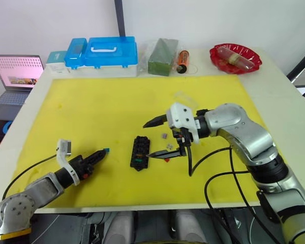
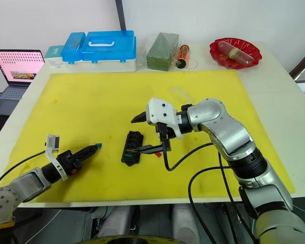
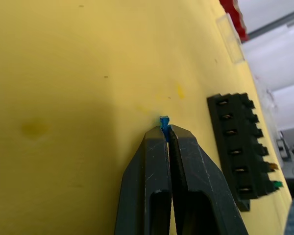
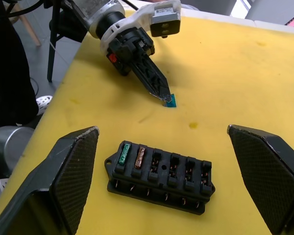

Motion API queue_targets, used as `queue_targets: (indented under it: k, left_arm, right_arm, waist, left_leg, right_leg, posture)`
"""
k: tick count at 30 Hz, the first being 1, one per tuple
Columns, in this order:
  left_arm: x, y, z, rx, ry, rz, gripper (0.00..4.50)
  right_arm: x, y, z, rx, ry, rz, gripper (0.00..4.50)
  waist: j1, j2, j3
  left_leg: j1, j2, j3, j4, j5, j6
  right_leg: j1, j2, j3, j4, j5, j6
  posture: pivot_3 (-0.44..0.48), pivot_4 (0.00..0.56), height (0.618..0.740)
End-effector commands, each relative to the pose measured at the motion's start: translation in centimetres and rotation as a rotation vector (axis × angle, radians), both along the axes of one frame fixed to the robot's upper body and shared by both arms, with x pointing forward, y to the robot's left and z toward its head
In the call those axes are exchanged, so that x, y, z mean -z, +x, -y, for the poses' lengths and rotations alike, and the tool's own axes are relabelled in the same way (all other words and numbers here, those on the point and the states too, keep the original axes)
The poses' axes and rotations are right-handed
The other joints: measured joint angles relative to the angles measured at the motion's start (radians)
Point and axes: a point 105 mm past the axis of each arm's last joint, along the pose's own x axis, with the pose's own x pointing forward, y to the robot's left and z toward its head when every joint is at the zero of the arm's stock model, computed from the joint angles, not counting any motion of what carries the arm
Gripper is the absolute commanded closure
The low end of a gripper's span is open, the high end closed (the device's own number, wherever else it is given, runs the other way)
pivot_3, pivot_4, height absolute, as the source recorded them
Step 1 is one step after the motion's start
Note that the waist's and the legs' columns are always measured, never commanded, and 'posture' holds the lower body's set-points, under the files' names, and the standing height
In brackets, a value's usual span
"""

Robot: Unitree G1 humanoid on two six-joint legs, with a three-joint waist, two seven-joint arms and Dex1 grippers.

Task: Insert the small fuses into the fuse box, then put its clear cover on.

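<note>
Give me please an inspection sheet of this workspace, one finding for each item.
Surface: yellow mat on white table.
Job's things: fuse box holds green and orange fuses; blue fuse; loose fuses; clear cover lies apart.
Clutter: blue-lidded case, green block, red dish.
Grippers: left pincer shut on blue fuse; right pincer open.
Cables: black cables.
Surroundings: laptop.

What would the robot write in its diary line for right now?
left gripper: shut on blue fuse | right gripper: open above fuse box | green, orange fuses seated
</note>
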Motion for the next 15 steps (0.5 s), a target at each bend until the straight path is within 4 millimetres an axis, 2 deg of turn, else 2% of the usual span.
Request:
queue_targets:
  k: [1,5,8,12,15]
  left_arm:
    - [-4.8,0.1,2.1,0.201,0.022,0.169,4.48]
    - [-9.0,0.8,3.9,0.381,0.118,0.355,4.48]
    - [-11.0,0.8,5.4,0.499,0.193,0.493,4.48]
    - [-12.1,0.6,6.9,0.61,0.266,0.651,4.48]
    - [-12.3,0.7,7.6,0.648,0.281,0.731,4.5]
  right_arm:
    - [-1.6,0.3,0.6,0.054,0.111,-0.07,0.0]
    - [-2.8,0.3,1.0,0.107,0.232,-0.236,0.0]
    - [-3.3,-0.1,1.3,0.123,0.27,-0.308,0.0]
    - [-3.7,-0.2,1.3,0.146,0.298,-0.348,0.0]
    - [-3.9,0.0,1.3,0.177,0.314,-0.341,0.64]
  waist:
    - [0.001,-0.001,0.0]
    - [-0.001,-0.003,0.001]
    - [-0.007,-0.003,0.001]
    - [-0.009,-0.003,0.001]
    - [-0.008,-0.003,0.001]
  left_leg:
    - [-0.002,0.0,-0.001,0.001,0.0,0.0]
    - [-0.004,0.0,-0.001,0.002,0.0,0.0]
    - [-0.003,0.0,0.0,0.001,0.0,0.0]
    - [-0.003,0.0,0.002,-0.004,0.0,0.0]
    - [-0.003,0.0,0.002,-0.008,0.0,0.0]
  right_leg:
    - [-0.001,0.0,-0.001,0.0,0.0,0.0]
    - [-0.001,0.001,-0.002,0.0,0.0,0.0]
    - [-0.002,0.0,0.0,-0.001,0.0,0.0]
    - [-0.004,0.001,0.0,-0.002,0.001,0.002]
    - [-0.005,0.002,0.0,-0.003,0.002,0.003]
  posture:
    - [0.0,0.15,0.74]
    - [0.0,0.15,0.74]
    - [0.0,0.15,0.74]
    - [0.0,0.15,0.74]
    - [0.0,0.15,0.74]
